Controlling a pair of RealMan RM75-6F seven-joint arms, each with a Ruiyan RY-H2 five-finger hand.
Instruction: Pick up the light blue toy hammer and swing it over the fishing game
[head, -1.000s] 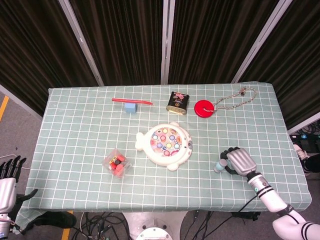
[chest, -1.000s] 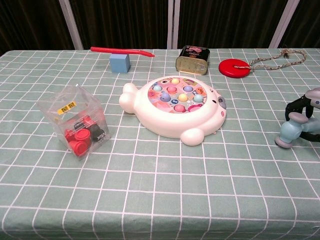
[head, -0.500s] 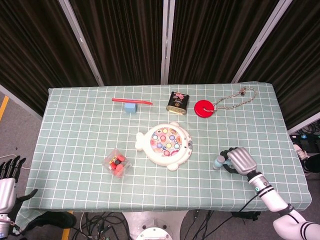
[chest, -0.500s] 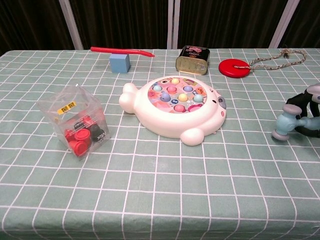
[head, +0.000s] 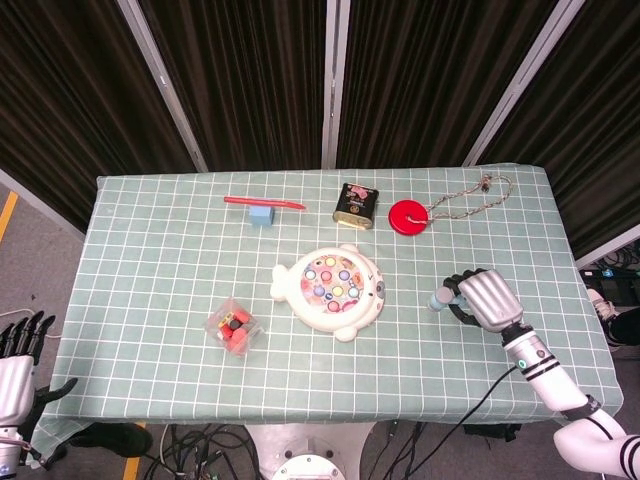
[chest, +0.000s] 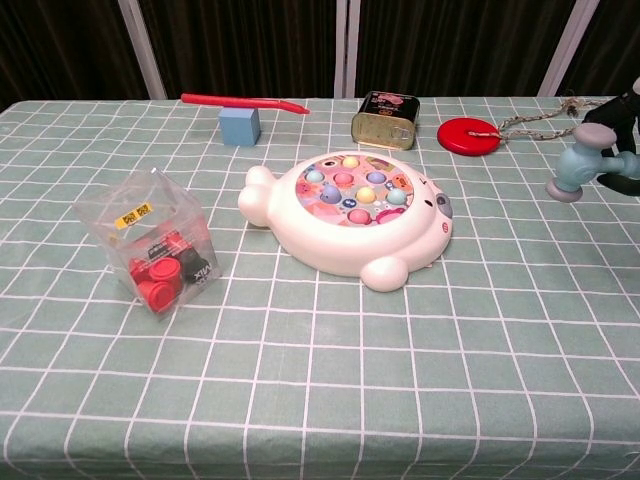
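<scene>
My right hand (head: 487, 300) grips the handle of the light blue toy hammer (head: 441, 297), whose head sticks out to the left, lifted off the cloth. In the chest view the hammer (chest: 578, 169) hangs at the right edge with my right hand (chest: 628, 150) mostly cut off. The white fish-shaped fishing game (head: 331, 288) (chest: 352, 211) lies mid-table, left of the hammer and apart from it. My left hand (head: 14, 372) hangs beyond the table's front-left corner, fingers apart and holding nothing.
A clear box of red and black pieces (head: 234, 325) (chest: 153, 243) sits front left. At the back lie a red stick (head: 264, 202), a blue cube (head: 261, 216), a dark tin (head: 356, 205) and a red disc (head: 407, 216) on a string.
My right hand has raised the hammer off the table and carried it a little farther back. The left hand has not moved.
</scene>
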